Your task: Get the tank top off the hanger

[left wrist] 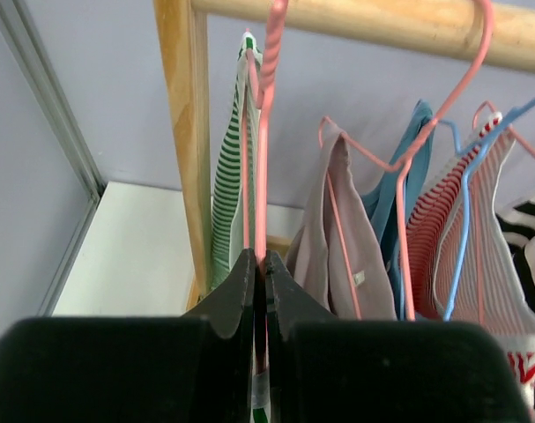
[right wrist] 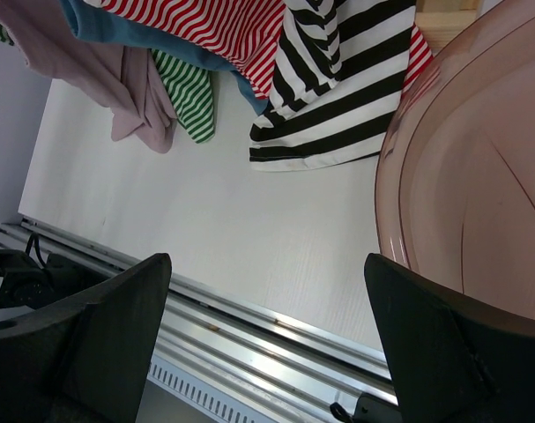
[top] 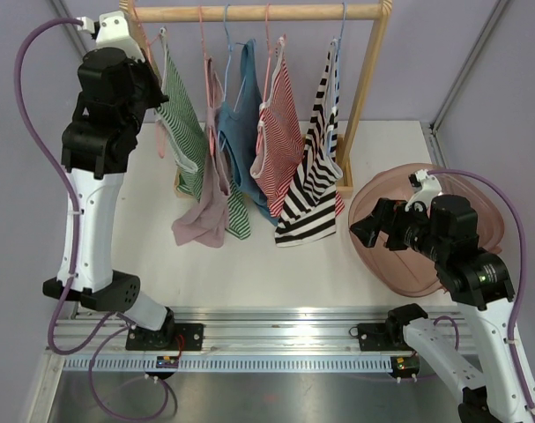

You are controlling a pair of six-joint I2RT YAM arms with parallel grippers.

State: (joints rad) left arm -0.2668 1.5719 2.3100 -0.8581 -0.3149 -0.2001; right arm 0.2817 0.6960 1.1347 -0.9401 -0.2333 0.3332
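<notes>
Closest to the left wrist lens, the left tool (left wrist: 260, 264) is pressed almost fully together, with the wire of a pink hanger (left wrist: 263, 132) running up out of the slit between its jaws. A scrap of green-and-white cloth shows low in the same slit, so some strap may be pinched with the wire, though that cannot be settled. The green-striped tank top (left wrist: 227, 189) hangs on that hanger, leftmost on the wooden rail (left wrist: 382, 22), just behind and left of the tool tips.

It should handle as a light, limp, stretchy knit: no stiffness, not fragile, but likely to snag on the hanger's shoulder ends. The best hold is probably a strap near the hanger's shoulder, so each side can be slid off in turn while the wire is steadied.

The right tool (right wrist: 263, 291) is spread wide and empty, high over the worktop (right wrist: 205, 220) beside the pink basin (right wrist: 479, 176), well apart from the top.
</notes>
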